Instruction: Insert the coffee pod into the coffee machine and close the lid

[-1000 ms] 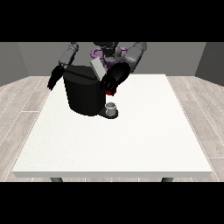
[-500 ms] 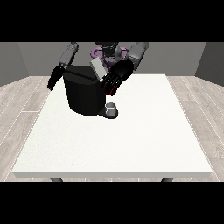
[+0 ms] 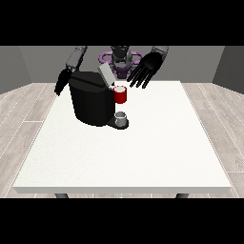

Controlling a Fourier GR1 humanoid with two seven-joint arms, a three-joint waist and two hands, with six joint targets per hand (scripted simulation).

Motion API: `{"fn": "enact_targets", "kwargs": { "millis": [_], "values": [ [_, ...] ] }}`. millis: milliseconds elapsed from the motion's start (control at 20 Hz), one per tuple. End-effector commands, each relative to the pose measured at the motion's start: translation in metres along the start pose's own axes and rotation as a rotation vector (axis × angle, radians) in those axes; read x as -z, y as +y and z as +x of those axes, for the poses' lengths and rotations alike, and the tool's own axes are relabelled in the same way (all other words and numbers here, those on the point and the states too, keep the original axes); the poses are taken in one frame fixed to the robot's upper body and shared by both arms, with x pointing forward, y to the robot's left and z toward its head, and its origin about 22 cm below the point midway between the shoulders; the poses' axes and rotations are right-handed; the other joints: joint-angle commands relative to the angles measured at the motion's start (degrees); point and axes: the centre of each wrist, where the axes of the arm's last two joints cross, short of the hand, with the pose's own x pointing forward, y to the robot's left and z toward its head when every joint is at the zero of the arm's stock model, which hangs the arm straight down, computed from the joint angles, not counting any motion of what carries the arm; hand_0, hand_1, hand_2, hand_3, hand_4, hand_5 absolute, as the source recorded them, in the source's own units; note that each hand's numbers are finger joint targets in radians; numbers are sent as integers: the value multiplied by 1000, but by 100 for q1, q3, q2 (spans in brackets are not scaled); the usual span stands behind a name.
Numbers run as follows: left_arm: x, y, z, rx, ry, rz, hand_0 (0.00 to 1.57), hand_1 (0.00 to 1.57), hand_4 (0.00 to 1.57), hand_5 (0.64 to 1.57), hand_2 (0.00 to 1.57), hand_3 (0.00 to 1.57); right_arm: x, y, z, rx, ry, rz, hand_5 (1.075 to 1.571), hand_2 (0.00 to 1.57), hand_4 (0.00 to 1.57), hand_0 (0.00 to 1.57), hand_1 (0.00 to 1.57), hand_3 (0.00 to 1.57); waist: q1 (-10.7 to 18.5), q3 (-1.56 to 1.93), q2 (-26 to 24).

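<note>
**Count of things on and over the table**

One white table (image 3: pixel 143 162). One black coffee machine (image 3: pixel 90 102) near its far left corner. One red thing at the machine (image 3: pixel 120 95). One grey thing (image 3: pixel 121 117) on the machine's base. Two black hands: one (image 3: pixel 145 70) at the view's right, one (image 3: pixel 62 82) at the view's left.

coffee machine (image 3: pixel 90 102) on table (image 3: pixel 143 157), far-left; grey thing (image 3: pixel 121 117) just beside its front-right base

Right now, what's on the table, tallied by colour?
Black: 1, the coffee machine
Red: 1, a red thing at the machine
Grey: 1, a grey thing on the machine's base; I cannot tell it for the pod
Total: 3 on the white table
</note>
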Motion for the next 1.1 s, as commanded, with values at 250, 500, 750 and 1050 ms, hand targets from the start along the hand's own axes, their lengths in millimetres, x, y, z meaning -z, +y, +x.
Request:
{"fn": "enact_targets", "kwargs": {
  "millis": [250, 500, 750, 1050],
  "values": [
    [-14, -126, 0, -636, -68, 22, 0, 0, 369, 1571, 0, 0, -40, -30, -68, -24, 215, -76, 1571, 0, 0, 0, 0, 0, 983, -19, -1353],
    [-57, -226, -11, -1089, 84, 12, 0, 0, 69, 1571, 0, 0, -73, -34, -96, -39, 298, -90, 1571, 0, 0, 0, 0, 0, 1311, -18, -2154],
    [-115, -296, -13, -1157, 183, -86, 0, 0, 393, 1571, 0, 0, -93, -42, -109, -39, 321, -86, 1571, 0, 0, 0, 0, 0, 1641, -5, -2795],
    [-137, -301, -30, -1198, 287, -127, 0, 0, 420, 1571, 0, 0, -60, -6, -56, 73, 172, 78, 1571, 0, 0, 0, 0, 0, 1787, -6, -3188]
  ]
}}
